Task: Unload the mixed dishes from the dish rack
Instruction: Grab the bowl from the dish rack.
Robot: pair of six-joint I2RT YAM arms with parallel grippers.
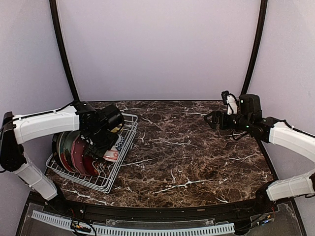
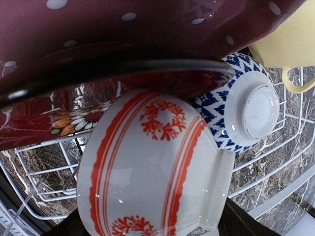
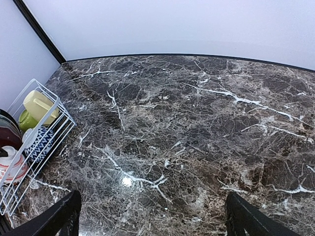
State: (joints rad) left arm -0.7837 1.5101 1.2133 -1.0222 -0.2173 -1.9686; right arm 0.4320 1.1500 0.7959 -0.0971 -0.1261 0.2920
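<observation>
Red-and-white bowl (image 2: 152, 172) fills the lower centre of the left wrist view, lying in the dish rack (image 1: 110, 179) beneath a dark red plate (image 2: 123, 39), with the blue-white bowl (image 2: 241, 103) just beside it at upper right. The left hand (image 1: 102, 137) reaches into the rack directly over that bowl; whether it grips it I cannot tell. At the right of the top view the right hand (image 1: 212, 119) hangs released above the marble tabletop (image 1: 187, 157), well apart from the rack.
</observation>
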